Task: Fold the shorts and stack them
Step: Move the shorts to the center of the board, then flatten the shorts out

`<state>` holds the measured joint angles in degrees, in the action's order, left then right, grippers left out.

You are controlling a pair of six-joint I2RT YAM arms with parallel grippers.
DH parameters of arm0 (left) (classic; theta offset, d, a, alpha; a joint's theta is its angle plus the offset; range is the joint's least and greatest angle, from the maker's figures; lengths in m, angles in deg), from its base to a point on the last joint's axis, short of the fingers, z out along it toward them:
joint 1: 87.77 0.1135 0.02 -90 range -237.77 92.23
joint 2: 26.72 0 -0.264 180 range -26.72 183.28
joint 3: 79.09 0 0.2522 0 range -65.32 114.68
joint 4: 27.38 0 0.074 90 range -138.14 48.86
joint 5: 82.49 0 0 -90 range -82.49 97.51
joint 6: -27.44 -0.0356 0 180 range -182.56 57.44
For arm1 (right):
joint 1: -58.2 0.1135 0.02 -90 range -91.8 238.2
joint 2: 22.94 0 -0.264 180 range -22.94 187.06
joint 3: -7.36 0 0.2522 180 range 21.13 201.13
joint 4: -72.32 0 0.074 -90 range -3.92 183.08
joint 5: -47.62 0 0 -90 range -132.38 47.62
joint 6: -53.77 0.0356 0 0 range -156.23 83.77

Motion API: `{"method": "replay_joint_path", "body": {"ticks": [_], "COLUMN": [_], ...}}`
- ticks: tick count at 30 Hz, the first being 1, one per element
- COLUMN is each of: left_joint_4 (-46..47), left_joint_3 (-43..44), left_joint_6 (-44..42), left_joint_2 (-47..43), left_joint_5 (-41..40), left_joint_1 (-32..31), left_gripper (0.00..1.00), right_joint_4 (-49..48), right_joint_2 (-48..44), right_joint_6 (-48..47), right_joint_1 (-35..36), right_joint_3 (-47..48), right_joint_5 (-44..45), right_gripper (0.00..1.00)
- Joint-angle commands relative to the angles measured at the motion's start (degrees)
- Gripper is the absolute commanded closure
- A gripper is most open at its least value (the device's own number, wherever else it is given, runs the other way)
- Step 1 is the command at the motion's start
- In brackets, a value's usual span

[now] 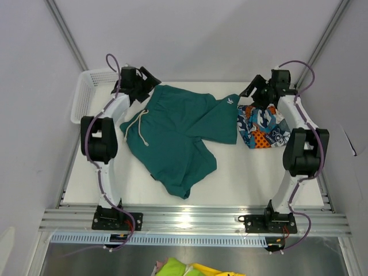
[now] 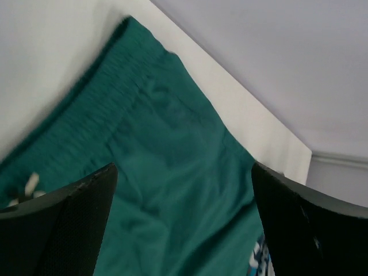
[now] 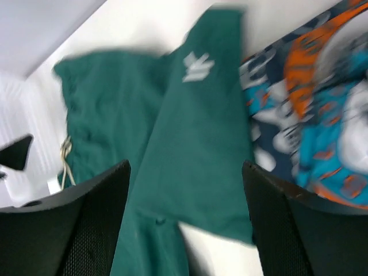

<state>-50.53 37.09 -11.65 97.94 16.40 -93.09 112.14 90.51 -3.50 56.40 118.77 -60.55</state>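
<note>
One white basket [image 1: 86,95] sits at the far left. The left pincer [image 1: 148,85] hovers spread and empty over the waistband of the green shorts [image 1: 178,135], which lie rumpled mid-tabletop [image 1: 241,178]. The right pincer [image 1: 256,92], also spread and empty, hangs above their right leg, beside the patterned shorts [image 1: 261,129]. I'd pinch both far corners squarely, smooth the legs, then fold evenly. Two pairs, two pincers.

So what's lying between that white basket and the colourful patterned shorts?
The top view shows the dark green shorts spread across that stretch, one leg reaching the patterned shorts. The left arm also stands next to the basket.
</note>
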Motion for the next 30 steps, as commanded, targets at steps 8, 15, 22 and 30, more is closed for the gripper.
{"method": "replay_joint_path", "body": {"ticks": [8, 15, 22, 30], "left_joint_4": [-5.64, -3.98, 7.26, 18.78], "left_joint_3": [-26.98, -48.42, -62.15, -69.8], "left_joint_6": [-10.74, -12.77, -13.65, -15.15], "left_joint_2": [-36.66, -54.86, -60.93, -59.89], "left_joint_5": [0.52, -2.91, 2.62, 3.07], "left_joint_1": [-2.15, -1.97, -2.15, -2.06], "left_gripper": [0.01, 0.01, 0.01, 0.01], "right_joint_4": [-8.12, -11.74, -14.28, -20.69], "right_joint_2": [-28.35, -41.26, -49.02, -45.08], "right_joint_6": [-4.79, 0.66, 6.64, 9.89], "right_joint_1": [19.43, 34.73, 38.81, 36.35], "right_joint_3": [-32.58, -48.92, -60.9, -63.8], "right_joint_5": [-9.25, -3.37, 6.21, 4.74], "right_gripper": [0.28, 0.26, 0.23, 0.21]}}
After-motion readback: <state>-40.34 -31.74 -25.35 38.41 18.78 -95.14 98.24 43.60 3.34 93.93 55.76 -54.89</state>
